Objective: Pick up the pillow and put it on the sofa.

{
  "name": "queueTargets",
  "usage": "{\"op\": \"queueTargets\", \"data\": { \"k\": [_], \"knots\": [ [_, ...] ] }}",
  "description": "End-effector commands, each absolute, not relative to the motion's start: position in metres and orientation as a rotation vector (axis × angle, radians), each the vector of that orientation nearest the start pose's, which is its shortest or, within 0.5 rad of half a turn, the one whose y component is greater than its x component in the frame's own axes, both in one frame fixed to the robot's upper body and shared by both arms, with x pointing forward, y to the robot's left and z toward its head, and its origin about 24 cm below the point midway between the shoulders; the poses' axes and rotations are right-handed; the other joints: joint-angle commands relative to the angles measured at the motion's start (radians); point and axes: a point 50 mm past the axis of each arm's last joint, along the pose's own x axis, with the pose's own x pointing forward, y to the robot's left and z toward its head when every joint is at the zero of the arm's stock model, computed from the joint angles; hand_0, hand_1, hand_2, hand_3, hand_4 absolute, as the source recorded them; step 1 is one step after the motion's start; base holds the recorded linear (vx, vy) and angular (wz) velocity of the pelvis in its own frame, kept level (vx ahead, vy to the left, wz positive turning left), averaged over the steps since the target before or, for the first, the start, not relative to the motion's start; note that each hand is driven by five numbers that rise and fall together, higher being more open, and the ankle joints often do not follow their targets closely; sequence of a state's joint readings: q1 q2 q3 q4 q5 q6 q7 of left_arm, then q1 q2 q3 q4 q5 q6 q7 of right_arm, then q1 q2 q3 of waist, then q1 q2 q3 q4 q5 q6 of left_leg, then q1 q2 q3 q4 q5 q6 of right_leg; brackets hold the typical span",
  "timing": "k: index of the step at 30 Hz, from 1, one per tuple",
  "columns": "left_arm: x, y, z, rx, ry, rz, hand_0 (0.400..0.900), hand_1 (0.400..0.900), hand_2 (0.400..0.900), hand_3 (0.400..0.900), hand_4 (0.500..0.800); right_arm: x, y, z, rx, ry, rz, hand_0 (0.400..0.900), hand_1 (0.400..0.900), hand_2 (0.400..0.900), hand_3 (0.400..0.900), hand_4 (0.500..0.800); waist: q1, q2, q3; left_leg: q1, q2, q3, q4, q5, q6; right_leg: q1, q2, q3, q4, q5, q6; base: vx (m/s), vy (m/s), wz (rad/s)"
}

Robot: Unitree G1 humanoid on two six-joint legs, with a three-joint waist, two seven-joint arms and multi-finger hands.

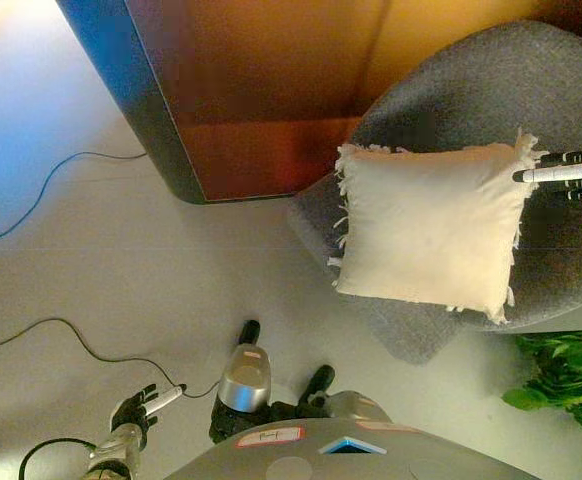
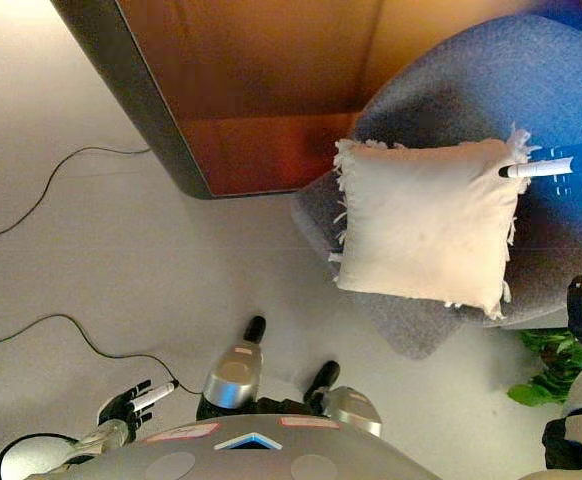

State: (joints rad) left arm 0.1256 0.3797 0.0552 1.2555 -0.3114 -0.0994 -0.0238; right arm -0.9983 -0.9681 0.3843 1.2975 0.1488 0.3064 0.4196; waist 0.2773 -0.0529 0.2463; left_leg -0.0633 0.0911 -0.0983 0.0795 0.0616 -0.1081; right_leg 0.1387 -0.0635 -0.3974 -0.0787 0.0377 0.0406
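Pale grey floor (image 1: 171,260) fills most of the scene, and the cream pillow (image 1: 426,230) with its fringed edges lies flat on the seat of a rounded grey sofa (image 1: 471,100) at the upper right, so it's already up on the cushion rather than on the ground. Right hand (image 1: 571,172) comes in from the right edge with its fingers stretched out straight, black-tipped white thumb touching the pillow's upper right corner, not curled round it. Left hand (image 2: 131,400) hangs low at the bottom left, well away from the pillow, fingers loosely extended and holding nothing. Behind the sofa there's a big wooden cabinet (image 1: 261,90) with a dark edge, and a green leafy plant (image 1: 569,378) pokes in just below the sofa at the lower right.
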Motion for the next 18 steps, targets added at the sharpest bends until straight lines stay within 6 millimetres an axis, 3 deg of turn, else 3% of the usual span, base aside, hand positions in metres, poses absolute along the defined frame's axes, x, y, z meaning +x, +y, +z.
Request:
{"op": "queueTargets", "data": {
  "k": [1,7,11,15,18],
  "knots": [
    [0.016,0.325,-0.136,0.145,1.243,0.468,0.900,0.900,0.900,0.900,0.800,0.302,-0.437,0.224,-0.655,0.574,-0.491,0.900,0.900,0.900,0.900,0.800,0.004,0.010,-0.081,-0.039,0.000,0.036,-0.025,0.051,-0.010,-0.009,0.033,0.038,0.168,-0.137,-0.027,-0.01,0.013,-0.15],
    [0.015,0.324,-0.137,0.123,1.241,0.479,0.900,0.900,0.900,0.900,0.800,0.290,-0.450,0.238,-0.642,0.532,-0.587,0.900,0.900,0.900,0.900,0.800,-0.021,0.000,-0.100,-0.028,-0.003,0.053,-0.036,0.043,-0.007,-0.002,0.031,0.061,0.152,-0.132,-0.023,-0.03,0.027,-0.12],
    [0.015,0.321,-0.139,0.104,1.246,0.479,0.900,0.900,0.900,0.900,0.800,0.294,-0.446,0.244,-0.595,0.410,-0.548,0.900,0.900,0.900,0.900,0.800,-0.051,-0.008,-0.118,-0.004,-0.008,0.075,-0.051,0.033,-0.001,0.000,0.026,0.076,0.145,-0.125,-0.015,-0.05,0.070,-0.15],
    [0.025,0.319,-0.140,0.083,1.229,0.476,0.900,0.900,0.900,0.900,0.800,0.304,-0.430,0.232,-0.530,0.270,-0.452,0.900,0.900,0.900,0.900,0.800,-0.094,-0.017,-0.140,0.035,-0.017,0.099,-0.072,0.016,0.010,-0.009,0.017,0.105,0.137,-0.110,-0.001,-0.07,0.077,-0.19],
    [0.039,0.317,-0.139,0.059,1.189,0.489,0.900,0.900,0.900,0.900,0.800,0.310,-0.408,0.199,-0.515,0.185,-0.363,0.900,0.900,0.900,0.900,0.800,-0.139,-0.016,-0.154,0.074,-0.018,0.133,-0.093,0.001,0.019,-0.018,0.014,0.131,0.132,-0.097,0.011,-0.07,0.055,-0.22]
  ]
}}
